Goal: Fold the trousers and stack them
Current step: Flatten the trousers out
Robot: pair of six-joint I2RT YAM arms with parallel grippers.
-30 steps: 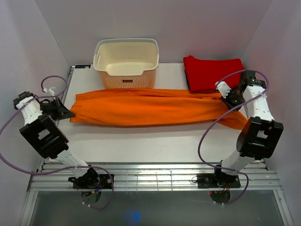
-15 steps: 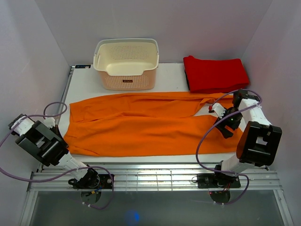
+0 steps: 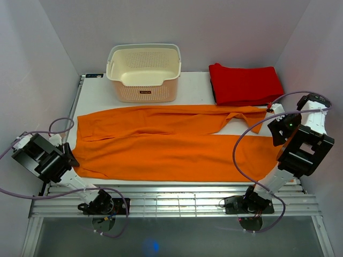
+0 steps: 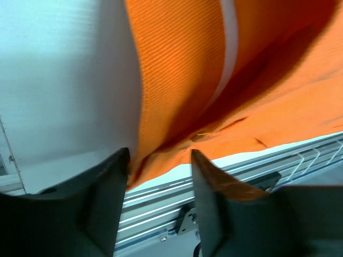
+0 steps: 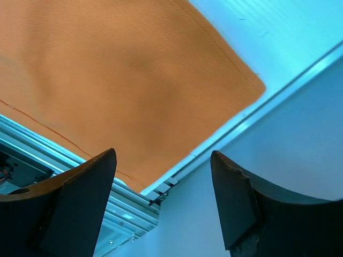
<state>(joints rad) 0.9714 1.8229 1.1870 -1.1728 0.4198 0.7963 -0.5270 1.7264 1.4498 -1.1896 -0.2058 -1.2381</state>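
Observation:
The bright orange trousers [image 3: 171, 150] lie spread flat across the table, both legs side by side, running from left to right. The upper leg's end is folded over near the red cloth. My left gripper [image 3: 68, 156] sits at the trousers' near left corner. In the left wrist view its jaws [image 4: 159, 160] stand open, with the cloth's [image 4: 182, 69] corner edge lying between them against one finger [image 4: 107, 187]. My right gripper [image 3: 277, 133] hovers open above the trousers' right end. The right wrist view shows nothing between its jaws [image 5: 163, 160], with the orange cloth [image 5: 107, 80] below.
A cream perforated basket [image 3: 143, 72] stands at the back centre. A folded red cloth [image 3: 244, 83] lies at the back right. Metal rails [image 3: 171, 201] run along the table's near edge, and grey walls close in on both sides.
The trousers, held as a narrow strip near the back, were drawn toward the near edge and spread out. Both grippers opened and let go; the right one lifted away to the right.

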